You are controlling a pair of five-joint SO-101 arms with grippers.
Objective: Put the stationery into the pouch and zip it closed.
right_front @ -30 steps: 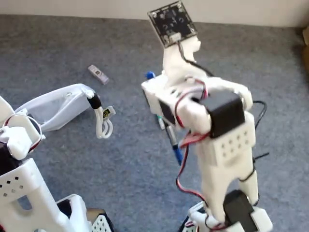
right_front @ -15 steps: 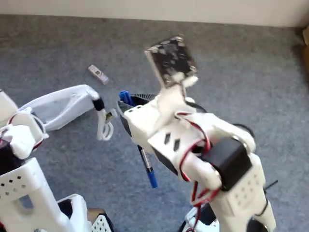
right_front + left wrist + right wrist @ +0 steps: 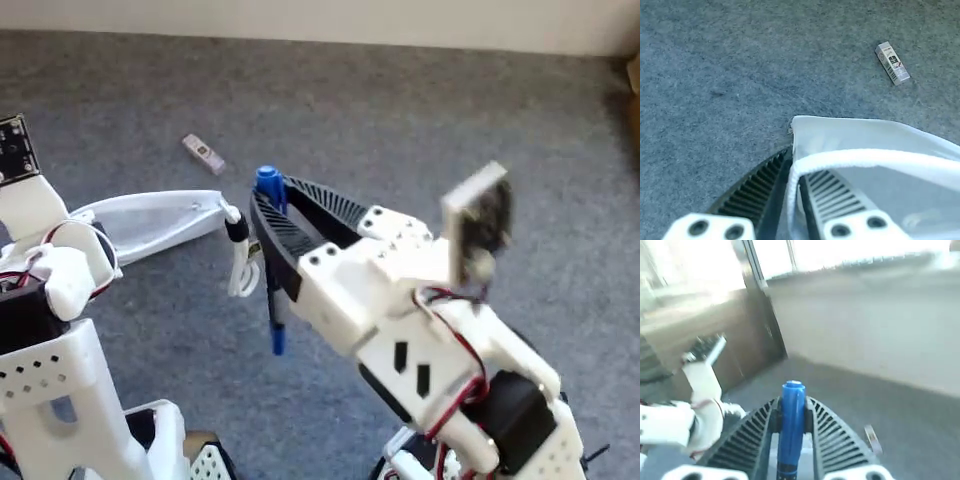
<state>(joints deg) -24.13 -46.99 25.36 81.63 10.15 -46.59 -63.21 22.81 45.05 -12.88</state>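
My right gripper (image 3: 268, 192) is shut on a blue pen (image 3: 272, 262), which hangs upright between its black ribbed fingers (image 3: 320, 208), tip down above the carpet. In the right wrist view the blue pen (image 3: 791, 425) stands between the two fingers. The white pouch (image 3: 150, 222) lies just left of the pen, its mouth end with a white cord loop (image 3: 243, 270) close beside it. My left gripper (image 3: 796, 172) is shut on the pouch's rim (image 3: 860, 157) at its far left end. A small white eraser (image 3: 203, 153) lies on the carpet behind the pouch.
Grey carpet covers the floor, with free room on the right and at the back. A pale wall edge (image 3: 400, 20) runs along the back. The left arm's white base (image 3: 60, 400) stands at the front left. The eraser (image 3: 892, 70) lies beyond the pouch.
My right arm has swung left and tilted up, carrying the pen to the pouch's mouth. The pouch's mouth end shifted slightly right. The left arm rose a little.
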